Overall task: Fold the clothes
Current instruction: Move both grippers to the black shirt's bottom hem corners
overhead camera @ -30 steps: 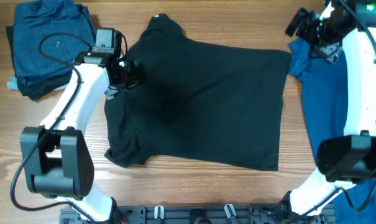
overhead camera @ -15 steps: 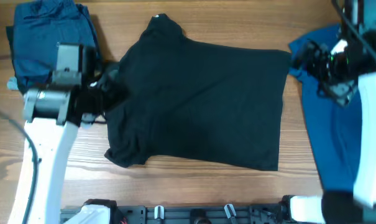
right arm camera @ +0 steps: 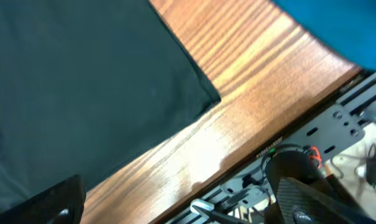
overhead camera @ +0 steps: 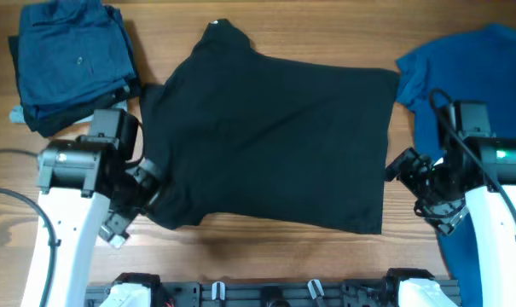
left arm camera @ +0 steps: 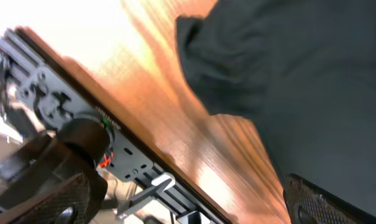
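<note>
A plain black T-shirt (overhead camera: 275,145) lies spread flat on the wooden table. My left gripper (overhead camera: 140,194) hovers open at the shirt's near left sleeve (left arm camera: 219,68). In the left wrist view one finger (left arm camera: 318,202) is over black cloth (left arm camera: 287,81) and the other (left arm camera: 57,202) is past the table edge. My right gripper (overhead camera: 424,194) is open beside the shirt's near right hem corner (right arm camera: 206,93), with nothing between its fingers (right arm camera: 312,202). A bright blue shirt (overhead camera: 479,85) lies at the right, and folded dark blue clothes (overhead camera: 70,64) at the far left.
A black metal rail (overhead camera: 266,294) runs along the table's near edge, close under both grippers (left arm camera: 132,155). Bare wood (right arm camera: 237,143) shows between the black shirt's hem and the rail. The bright blue shirt (right arm camera: 337,25) lies under my right arm.
Both arms have swung from the far side of the table to the near side. The left went from the shoulder to the near sleeve, the right to the near hem corner. Both stayed open.
</note>
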Tool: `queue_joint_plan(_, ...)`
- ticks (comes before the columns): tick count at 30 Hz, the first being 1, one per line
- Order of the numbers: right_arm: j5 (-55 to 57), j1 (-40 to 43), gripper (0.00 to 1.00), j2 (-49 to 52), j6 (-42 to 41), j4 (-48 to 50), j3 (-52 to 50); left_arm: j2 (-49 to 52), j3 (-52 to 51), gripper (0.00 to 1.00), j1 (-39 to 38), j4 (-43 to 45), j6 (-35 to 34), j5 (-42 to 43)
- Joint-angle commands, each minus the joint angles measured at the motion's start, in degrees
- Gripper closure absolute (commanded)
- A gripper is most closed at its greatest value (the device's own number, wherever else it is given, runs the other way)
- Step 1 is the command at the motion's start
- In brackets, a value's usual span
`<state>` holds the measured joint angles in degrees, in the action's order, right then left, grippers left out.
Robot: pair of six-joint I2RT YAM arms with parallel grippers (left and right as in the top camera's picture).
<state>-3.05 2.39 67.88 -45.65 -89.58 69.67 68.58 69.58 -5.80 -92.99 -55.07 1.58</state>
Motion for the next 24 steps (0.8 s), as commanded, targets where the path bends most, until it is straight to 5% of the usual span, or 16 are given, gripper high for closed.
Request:
queue_joint_plan(1, -1.53, -0.20, 0.00, -0.59, -2.93, 1.05, -3.48, -1.38, -8.52, 0.00, -0.20, 1.92, -11.15, 1.70)
queue_joint_plan(5, -1.79, -0.20, 0.00, -0.59, -4.61, 2.54, -5.66, -1.33, -18.49, 0.00, -0.20, 12.44, -11.87, 8.04)
queue_joint_plan(15, -3.15, -0.20, 0.00, -0.59, -6.29, 6.88, -12.41, 2.78, -30.97, 0.01, -0.20, 29.59, -11.87, 7.78)
queue_joint_plan(24, -3.50, -0.20, 0.00, -0.59, -6.99, 10.01, -18.80, 11.23, -31.12, 0.07, -0.20, 34.18, -11.80, 5.68)
